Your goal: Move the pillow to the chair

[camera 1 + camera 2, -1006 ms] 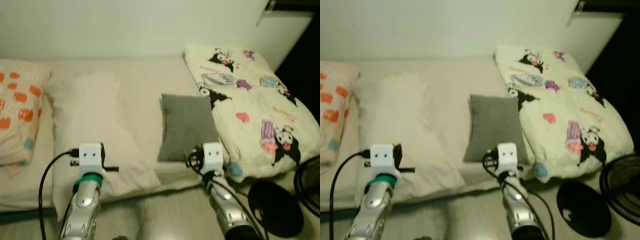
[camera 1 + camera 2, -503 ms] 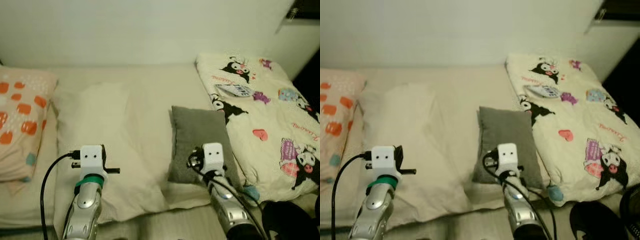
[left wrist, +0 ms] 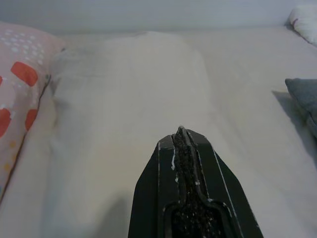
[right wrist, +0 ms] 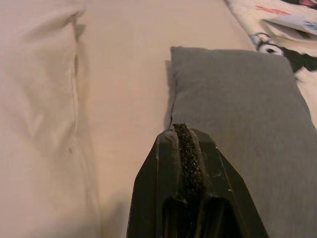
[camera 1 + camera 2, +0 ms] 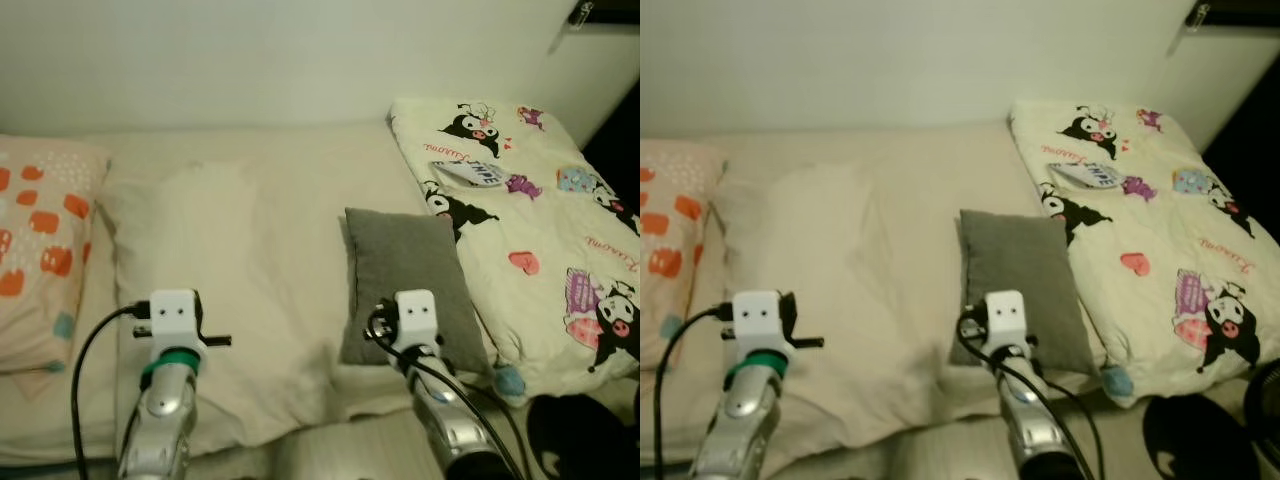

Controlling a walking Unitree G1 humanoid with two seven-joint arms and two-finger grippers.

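Note:
A small grey pillow (image 5: 408, 282) lies flat on the bed, between a big cream pillow (image 5: 215, 290) and a cartoon-print quilt (image 5: 520, 220). My right gripper (image 4: 183, 133) is shut and empty; its tip hovers over the grey pillow's (image 4: 237, 104) near left edge. My left gripper (image 3: 181, 133) is shut too and hangs above the cream pillow (image 3: 129, 104). Both wrists, the left (image 5: 170, 318) and the right (image 5: 412, 316), are raised at the near edge of the bed.
A pink pillow with orange spots (image 5: 40, 250) lies at the bed's left end. The folded quilt takes up the right end, with a small printed item (image 5: 466, 174) on it. A dark round object (image 5: 585, 435) stands on the floor at lower right. A white wall runs behind the bed.
The camera has come closer to the bed and turned left, so the scene has shifted right and down in view. Both grippers stay shut; the right one now overlaps the grey pillow's near edge.

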